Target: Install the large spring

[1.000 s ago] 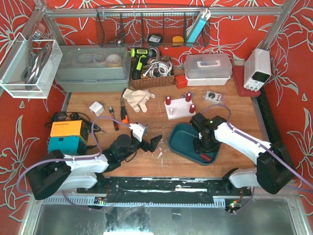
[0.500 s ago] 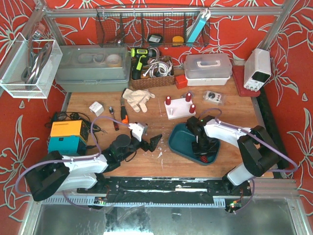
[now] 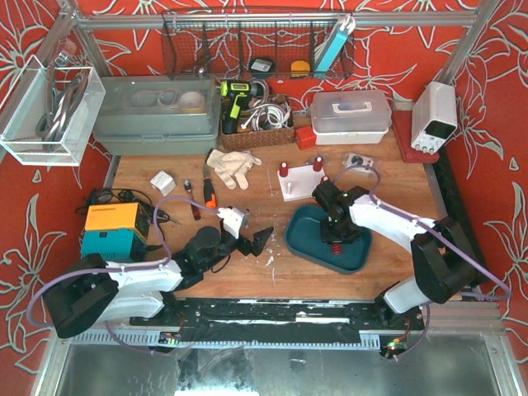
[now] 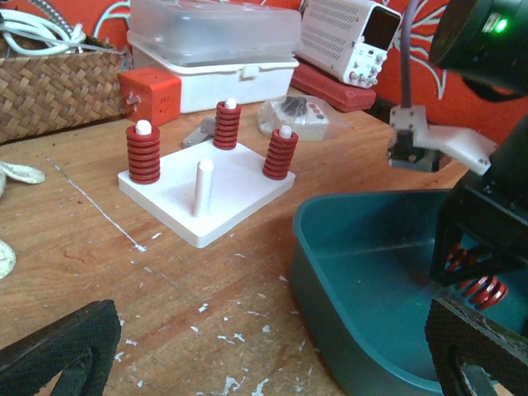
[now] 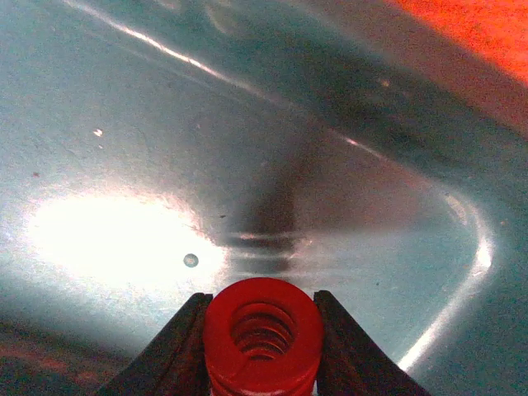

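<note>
Top external: clamping large spring [image 3: 336,247] in right gripper [image 3: 334,239] inside teal tray [image 3: 299,244]; holding left gripper [image 3: 256,241] spread wide, empty, over open tabletop [image 3: 264,210] left of tray rim; left wrist: showing white base [image 4: 239,186], three seated springs [image 4: 143,153], bare peg [image 4: 204,186] free near front edge; power supply [image 4: 346,33] print too small for reading; right wrist: pinching spring between both fingers [image 5: 173,351] over tray floor, near rounded corner.

Red spring [image 5: 264,332], teal tray [image 3: 304,237], white base [image 4: 235,183]
</note>
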